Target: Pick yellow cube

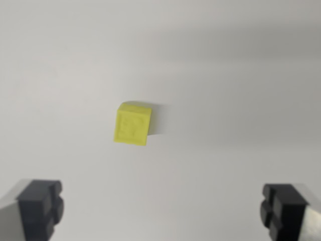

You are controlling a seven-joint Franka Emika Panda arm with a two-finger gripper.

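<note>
Dark fingers [40,208] of the gripper [161,211] frame the bottom corners — spread wide, released, grasping nothing. Beyond them the cube [132,124], yellow, sits alone on the white desk [235,75] — near mid-frame, slightly toward the wrist view's left, well apart from both fingers.

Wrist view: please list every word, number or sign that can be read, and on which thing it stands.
None can be read.
Small yellow plastic cube: faint raised marks on its facing side, too blurred to read.
Plain white table surface: no text.
Dark grey gripper fingers: no text.
</note>
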